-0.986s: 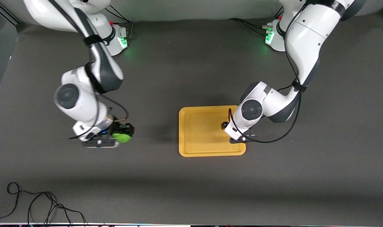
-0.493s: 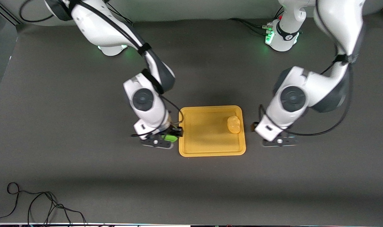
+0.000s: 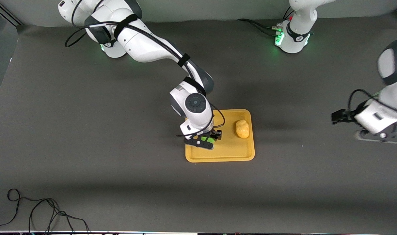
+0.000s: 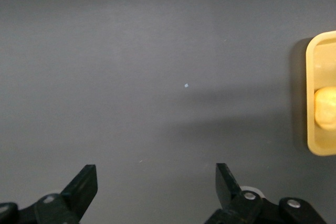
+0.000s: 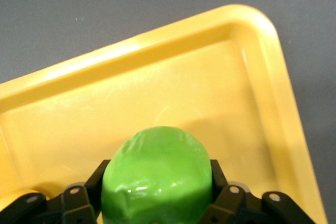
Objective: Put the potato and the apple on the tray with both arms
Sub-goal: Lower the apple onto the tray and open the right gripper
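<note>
The right pincer (image 3: 207,139) is clamped on the apple (image 5: 156,174) over the tray (image 3: 241,156), at the right arm's end. The potato (image 3: 242,128) lies on the tray toward the left arm's end, well apart from that pincer, its long axis running toward the front camera. The left pincer (image 4: 155,192), fingers apart, hangs over bare surface (image 4: 157,51) off the tray.

One tray (image 3: 219,156), one potato (image 3: 242,129), one apple (image 5: 156,174), two arms, two grippers: right gripper (image 3: 207,139), left gripper (image 4: 156,190).
</note>
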`<state>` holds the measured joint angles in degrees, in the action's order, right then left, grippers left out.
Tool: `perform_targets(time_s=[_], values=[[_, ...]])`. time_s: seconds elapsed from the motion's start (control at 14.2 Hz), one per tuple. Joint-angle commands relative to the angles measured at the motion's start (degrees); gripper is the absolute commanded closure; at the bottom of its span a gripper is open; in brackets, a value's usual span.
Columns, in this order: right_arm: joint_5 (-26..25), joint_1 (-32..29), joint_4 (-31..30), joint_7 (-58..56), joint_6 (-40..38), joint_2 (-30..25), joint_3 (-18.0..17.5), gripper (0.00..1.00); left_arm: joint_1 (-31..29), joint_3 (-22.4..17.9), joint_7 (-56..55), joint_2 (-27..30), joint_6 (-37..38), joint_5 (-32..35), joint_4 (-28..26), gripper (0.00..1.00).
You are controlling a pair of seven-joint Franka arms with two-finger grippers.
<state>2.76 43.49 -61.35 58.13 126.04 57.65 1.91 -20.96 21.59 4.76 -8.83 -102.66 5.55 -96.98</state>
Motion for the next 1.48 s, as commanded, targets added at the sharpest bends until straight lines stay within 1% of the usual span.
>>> perform_targets(time_s=[0.0,0.07,0.14,0.21,0.35,0.49,0.63,0.92,1.06,1.13,1.27,1.41], values=[[0.05,1.77,2.64,3.22,1.65,2.46,0.64,0.49,-1.09,0.30,2.71,6.17,2.72,-2.03,-1.72,0.00],[0.05,1.86,2.55,3.22,1.75,2.72,0.64,0.45,-1.10,0.30,2.80,7.24,3.07,-2.21,-1.81,0.00],[0.05,1.86,2.46,3.31,1.84,2.90,0.72,0.34,-1.01,0.30,2.80,7.68,2.99,-2.30,-1.72,0.00],[0.05,1.86,2.55,3.40,1.93,3.34,0.72,0.32,-1.01,0.30,2.71,8.03,2.82,-2.47,-1.63,0.00],[0.05,1.86,2.46,3.40,2.28,3.43,0.72,0.21,-1.01,0.30,2.71,8.47,2.81,-2.48,-1.72,0.00],[-0.04,1.86,2.46,3.31,2.37,3.52,0.72,0.14,-1.01,0.30,2.71,8.91,2.90,-2.48,-1.72,0.00],[-0.04,1.86,2.46,3.22,2.28,3.43,0.81,0.00,-1.01,0.30,2.71,8.92,2.90,-2.48,-1.72,0.00],[0.05,1.34,2.46,2.61,2.02,2.47,0.90,0.00,-1.01,0.30,2.71,8.92,2.90,-2.48,-1.72,0.00],[0.22,0.29,2.11,1.82,1.06,-0.42,1.07,0.00,-0.92,0.30,2.71,8.92,2.90,-2.48,-1.72,0.00],[0.22,-1.29,0.89,0.77,-0.69,-2.09,1.08,0.00,-0.92,0.30,2.71,8.92,2.82,-2.48,-1.72,0.00],[0.57,-4.45,-4.71,-4.83,-3.95,-9.63,1.08,0.00,-1.01,0.30,2.54,8.83,1.94,-2.48,-1.72,0.00],[0.05,-7.36,-12.97,-8.02,-5.80,-18.67,1.16,0.00,-0.92,0.30,2.63,8.83,1.94,-2.48,-1.72,0.00]])
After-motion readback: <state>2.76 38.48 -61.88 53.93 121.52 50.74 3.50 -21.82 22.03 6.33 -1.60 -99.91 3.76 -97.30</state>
